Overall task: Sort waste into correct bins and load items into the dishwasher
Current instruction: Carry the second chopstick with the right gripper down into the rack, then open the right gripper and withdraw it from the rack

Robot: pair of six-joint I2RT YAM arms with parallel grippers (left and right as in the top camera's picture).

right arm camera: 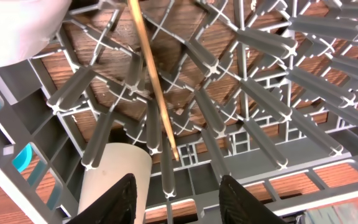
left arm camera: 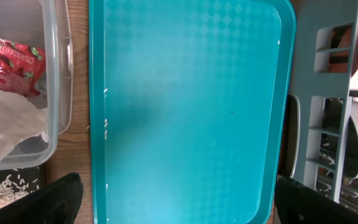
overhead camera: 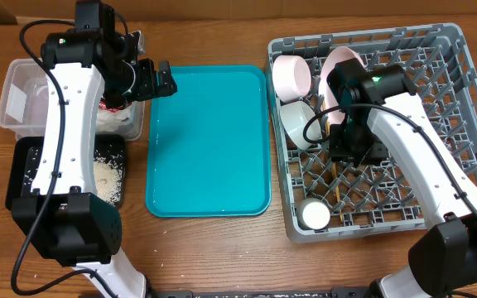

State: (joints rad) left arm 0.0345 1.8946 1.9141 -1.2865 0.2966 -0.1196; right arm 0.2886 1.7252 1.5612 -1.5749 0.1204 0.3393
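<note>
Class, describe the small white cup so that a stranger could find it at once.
Find the big grey dish rack right of the teal tray. In the overhead view, its bottom-left corner holds the white cup. It is the only small white cylinder there; the pink dishes and bowl crowd the top-left corner.

- The teal tray [left arm camera: 185, 112] is seen as smooth, glossy plastic, faintly diamond-patterned.
- The dish rack [right arm camera: 73, 88] is moulded in matt grey plastic.
- The chopstick [right arm camera: 156, 87] is made of pale wood.
- The tub [left arm camera: 58, 81] is formed of clear plastic.
- The napkin [left arm camera: 5, 124] is crumpled white paper.
- The wrapper [left arm camera: 11, 62] is finished in glossy red.
</note>
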